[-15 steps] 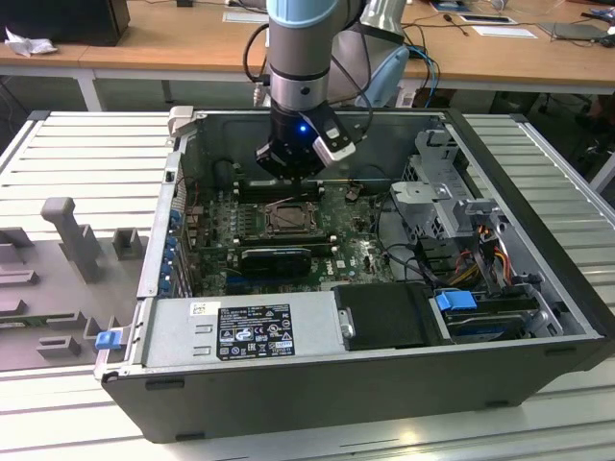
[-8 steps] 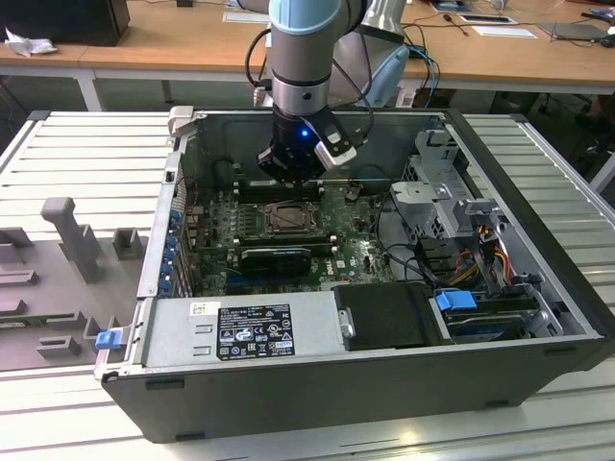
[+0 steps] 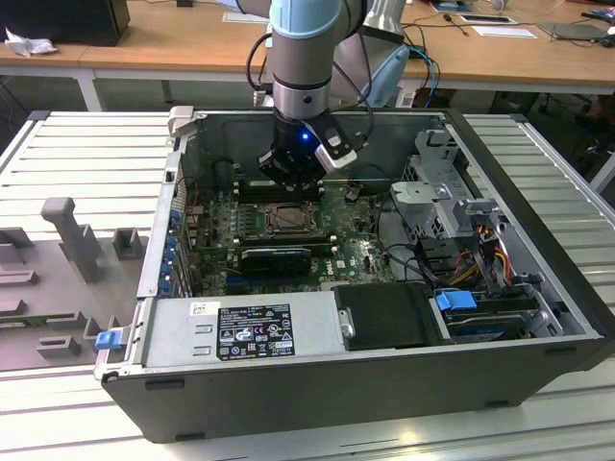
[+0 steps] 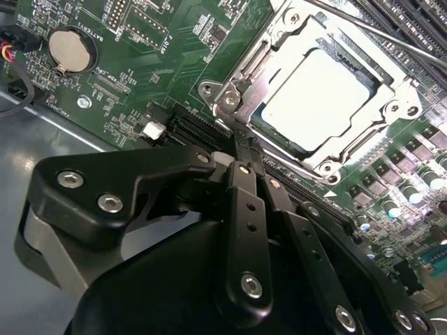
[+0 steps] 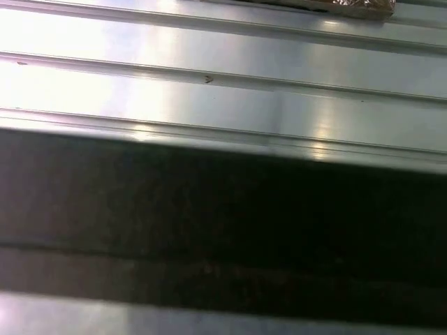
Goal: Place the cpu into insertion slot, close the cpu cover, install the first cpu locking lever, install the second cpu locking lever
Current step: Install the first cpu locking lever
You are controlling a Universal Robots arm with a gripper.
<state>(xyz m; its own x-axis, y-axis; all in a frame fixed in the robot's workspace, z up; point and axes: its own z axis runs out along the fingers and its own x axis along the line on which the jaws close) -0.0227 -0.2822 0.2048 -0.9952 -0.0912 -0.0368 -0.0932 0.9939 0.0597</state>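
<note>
The cpu (image 4: 318,98), a pale square chip, lies in the insertion slot (image 3: 286,219) on the green motherboard. The cpu cover (image 4: 392,89), a silver frame, lies down around the chip's edges. A thin metal lever rod (image 4: 391,36) runs along one side of the socket; whether it is latched I cannot tell. My gripper (image 4: 241,148) hovers just beside a corner of the socket with its black fingers (image 4: 246,209) pressed together and nothing between them. In the exterior view the gripper (image 3: 291,179) hangs over the board just behind the socket.
The open computer case (image 3: 538,192) has walls around the board. A black graphics card (image 3: 277,257) sits in front of the socket, with drive cages and cables (image 3: 461,230) to the exterior view's right. A coin battery (image 4: 68,50) sits on the board. The ridged metal table (image 5: 209,98) surrounds the case.
</note>
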